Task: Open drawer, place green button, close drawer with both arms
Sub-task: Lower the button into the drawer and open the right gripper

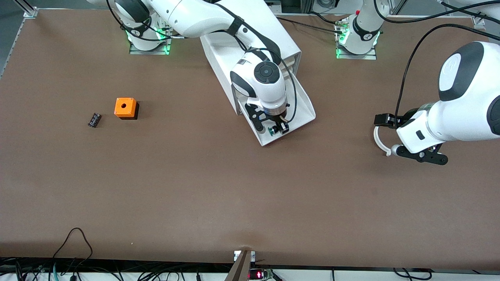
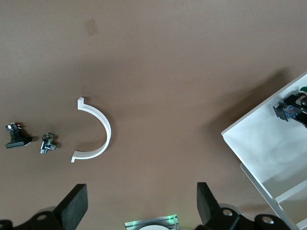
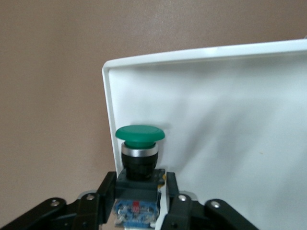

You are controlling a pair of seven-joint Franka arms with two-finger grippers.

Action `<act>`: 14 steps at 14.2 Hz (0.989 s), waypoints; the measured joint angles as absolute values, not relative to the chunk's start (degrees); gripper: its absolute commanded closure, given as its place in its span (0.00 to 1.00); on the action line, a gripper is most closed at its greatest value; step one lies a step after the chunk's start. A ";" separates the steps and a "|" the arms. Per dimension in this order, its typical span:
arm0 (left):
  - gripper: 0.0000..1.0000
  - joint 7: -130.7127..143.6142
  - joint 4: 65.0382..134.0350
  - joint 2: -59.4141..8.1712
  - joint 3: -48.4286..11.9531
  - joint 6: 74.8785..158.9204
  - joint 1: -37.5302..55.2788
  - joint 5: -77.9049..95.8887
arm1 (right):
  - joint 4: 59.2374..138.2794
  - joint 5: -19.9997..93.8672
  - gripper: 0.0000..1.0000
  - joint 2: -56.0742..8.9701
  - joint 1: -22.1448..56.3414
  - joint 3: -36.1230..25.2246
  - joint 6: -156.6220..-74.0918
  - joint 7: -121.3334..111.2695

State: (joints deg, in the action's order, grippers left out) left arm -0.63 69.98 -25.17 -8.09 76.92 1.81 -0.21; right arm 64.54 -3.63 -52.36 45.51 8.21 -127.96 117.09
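The drawer [image 1: 306, 113] stands pulled out of the white cabinet [image 1: 287, 43], toward the front camera. My right gripper [image 1: 278, 129] is down over the drawer's front corner. Its fingers sit against the black body of the button [image 1: 272, 131]. In the right wrist view the button [image 3: 139, 143] points its green cap away from my right gripper [image 3: 139, 203], just over the drawer's rim [image 3: 108, 105]. My left gripper [image 1: 424, 157] hangs open over bare table toward the left arm's end. The left wrist view shows my left gripper [image 2: 141, 206] with nothing between its fingers.
An orange cube with a hole [image 1: 125, 107] and a small black ribbed part [image 1: 94, 120] lie toward the right arm's end. Under the left arm lie a white curved strip [image 2: 98, 129], a small metal fitting [image 2: 48, 143] and a small black piece [image 2: 14, 136].
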 measured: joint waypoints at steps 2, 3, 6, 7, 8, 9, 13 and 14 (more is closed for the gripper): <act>0.00 1.66 69.98 -25.20 -8.08 76.94 1.75 -0.21 | 64.20 -3.63 0.02 -52.35 45.53 7.79 -127.98 117.09; 0.00 3.05 69.96 -25.19 -8.08 76.98 1.75 -0.21 | 63.89 -3.64 0.01 -52.36 45.57 7.32 -127.96 117.09; 0.00 4.84 69.87 -25.19 -8.08 77.19 1.76 -0.21 | 60.82 -3.76 0.01 -52.21 45.30 5.76 -125.44 116.35; 0.00 5.14 69.86 -25.19 -8.09 77.45 1.79 -0.21 | 59.25 -3.85 0.01 -51.90 44.89 5.52 -123.51 114.79; 0.00 5.99 69.86 -25.19 -8.09 77.77 1.85 -0.21 | 58.00 -3.87 0.01 -51.26 44.21 5.30 -121.61 112.42; 0.00 8.82 69.89 -25.19 -8.14 77.89 2.04 -0.21 | 57.16 -3.87 0.01 -50.33 43.20 5.17 -119.85 109.66; 0.00 22.29 73.42 -24.90 -10.54 83.61 4.03 -0.20 | 56.44 -2.81 0.01 -45.33 36.25 5.29 -111.51 96.73; 0.00 23.73 76.10 -24.57 -11.14 88.01 4.50 -0.20 | 56.43 -1.93 0.01 -44.39 34.13 5.29 -110.04 93.42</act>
